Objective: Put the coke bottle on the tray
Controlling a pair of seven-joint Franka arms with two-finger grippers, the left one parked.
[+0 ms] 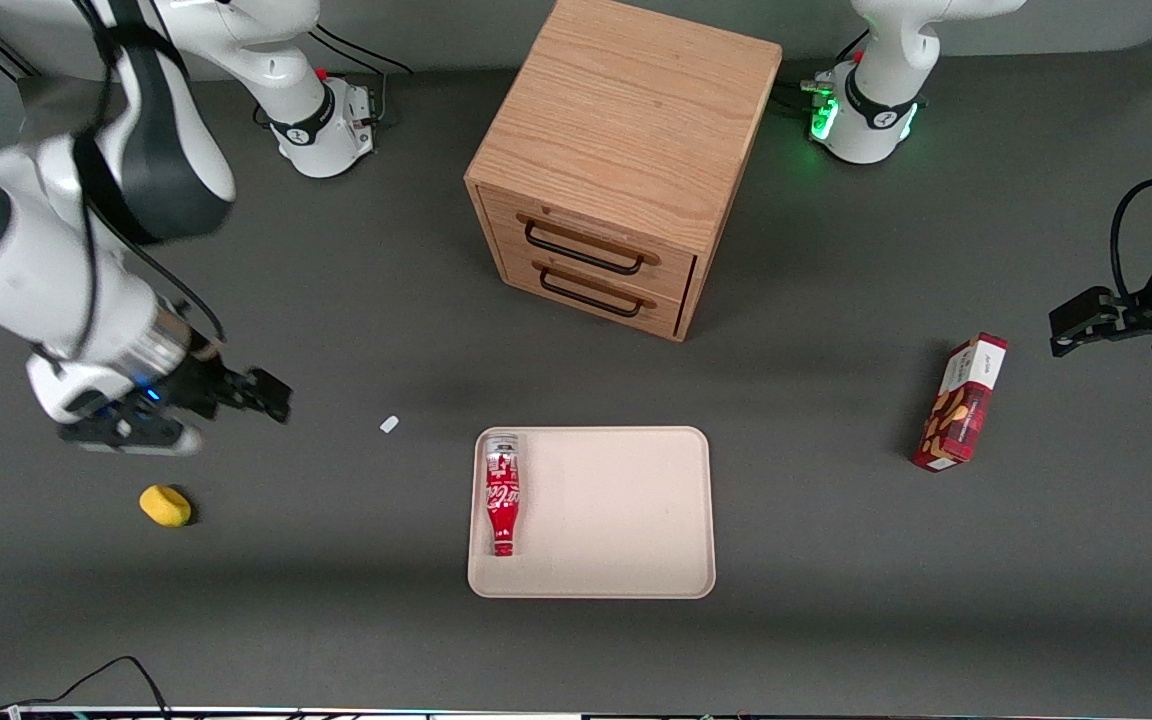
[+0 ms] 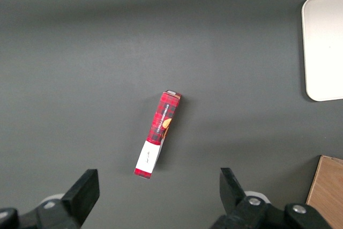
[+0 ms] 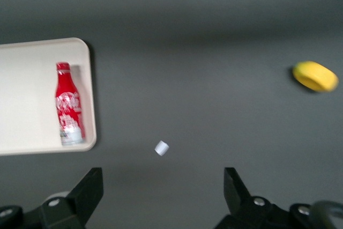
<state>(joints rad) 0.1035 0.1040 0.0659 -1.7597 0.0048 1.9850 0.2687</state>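
Observation:
The coke bottle (image 1: 502,495) is a slim red bottle with a white script logo. It lies on its side in the cream-beige tray (image 1: 616,510), along the rim at the working arm's end, with its neck toward the front camera. My right gripper (image 1: 271,397) is open and empty. It hangs above the bare table, well away from the tray toward the working arm's end. The right wrist view shows the bottle (image 3: 68,108) in the tray (image 3: 27,95) and the open gripper (image 3: 163,186) with nothing between its fingers.
A wooden drawer cabinet (image 1: 626,160) stands farther from the front camera than the tray. A red snack box (image 1: 961,403) stands toward the parked arm's end. A yellow object (image 1: 165,505) and a small white bit (image 1: 389,424) lie on the table near my gripper.

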